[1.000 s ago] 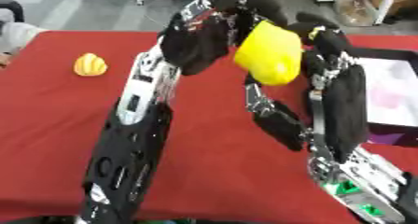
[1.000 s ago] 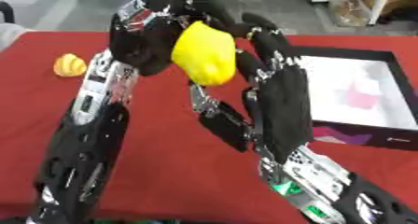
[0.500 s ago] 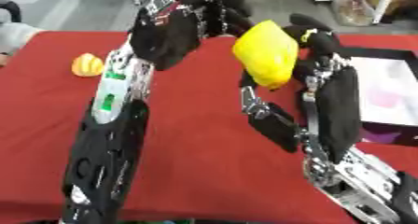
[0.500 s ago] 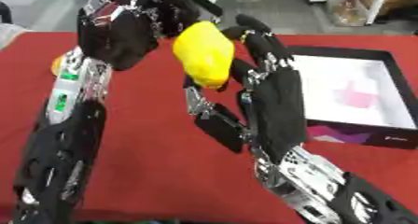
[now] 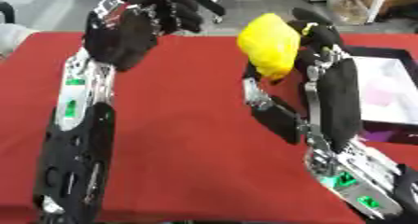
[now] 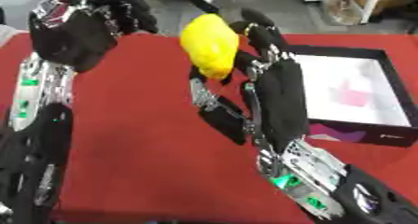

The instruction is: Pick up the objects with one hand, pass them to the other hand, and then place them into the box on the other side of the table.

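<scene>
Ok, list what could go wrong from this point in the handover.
1. The right hand holds the yellow object high above the red table, and most of it bulges out of the fingers; it could slip and roll.
2. The box lies to the right with raised black walls; a low carry might clip its rim.
3. The left hand hangs nearby, so the arms could collide.

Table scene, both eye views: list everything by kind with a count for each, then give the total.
Yellow object, held in the right hand: 1
Box, black rim, white inside with a pink patch: 1
Robot hands, the right one and the left hand, which holds nothing: 2
Red table: 1
Total: 5
</scene>
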Robot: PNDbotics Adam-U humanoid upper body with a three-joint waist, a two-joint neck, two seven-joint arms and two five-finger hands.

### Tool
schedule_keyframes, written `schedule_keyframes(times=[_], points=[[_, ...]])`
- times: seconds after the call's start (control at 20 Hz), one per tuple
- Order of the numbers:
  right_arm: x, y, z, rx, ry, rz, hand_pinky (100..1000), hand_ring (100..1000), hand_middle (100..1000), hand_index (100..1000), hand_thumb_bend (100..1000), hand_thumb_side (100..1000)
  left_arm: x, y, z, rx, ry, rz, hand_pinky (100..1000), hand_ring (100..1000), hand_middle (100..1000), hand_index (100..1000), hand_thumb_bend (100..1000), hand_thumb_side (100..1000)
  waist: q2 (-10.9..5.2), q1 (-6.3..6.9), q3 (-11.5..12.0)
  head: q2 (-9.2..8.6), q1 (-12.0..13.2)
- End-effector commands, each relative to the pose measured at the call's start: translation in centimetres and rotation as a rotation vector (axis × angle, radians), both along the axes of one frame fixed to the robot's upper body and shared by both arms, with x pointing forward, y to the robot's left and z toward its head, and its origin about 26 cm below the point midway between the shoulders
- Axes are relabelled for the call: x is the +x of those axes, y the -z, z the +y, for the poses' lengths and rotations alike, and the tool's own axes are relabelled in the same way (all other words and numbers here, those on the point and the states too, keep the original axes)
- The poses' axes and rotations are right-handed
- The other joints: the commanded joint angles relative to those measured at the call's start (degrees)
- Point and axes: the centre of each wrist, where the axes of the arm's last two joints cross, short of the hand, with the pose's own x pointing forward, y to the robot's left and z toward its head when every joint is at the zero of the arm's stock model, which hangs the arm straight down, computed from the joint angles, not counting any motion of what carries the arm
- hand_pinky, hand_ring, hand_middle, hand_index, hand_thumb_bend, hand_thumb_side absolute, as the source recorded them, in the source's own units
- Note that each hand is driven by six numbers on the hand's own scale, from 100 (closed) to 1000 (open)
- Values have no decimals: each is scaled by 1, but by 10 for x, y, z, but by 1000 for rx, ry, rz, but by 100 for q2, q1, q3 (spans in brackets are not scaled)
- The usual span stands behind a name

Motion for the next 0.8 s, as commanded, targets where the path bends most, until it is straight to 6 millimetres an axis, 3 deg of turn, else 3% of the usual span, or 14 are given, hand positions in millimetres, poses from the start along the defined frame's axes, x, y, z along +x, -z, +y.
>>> schedule_keyframes(times=[0.05,0.3,0.5,0.8], points=[[7,-11,-23,115,271,-90,540,847,622,282,100,528,-6,-11,24,-14,-77,-30,773,716,680,760,189,829,-35,-4,24,-16,-248],[12,-15,-53,101,407,-64,537,851,626,285,100,524,-15,-9,46,-33,-156,-26,772,715,677,757,186,821,-25,-6,73,-16,-681],[15,-19,-86,96,606,-9,507,890,634,291,100,525,-26,-2,68,-47,-253,-7,771,713,673,753,190,817,-6,-6,117,-16,-1344],[17,-37,-122,152,785,133,438,979,658,307,100,461,-40,4,88,-67,-329,-3,772,712,669,752,183,818,18,26,183,-16,-1816]])
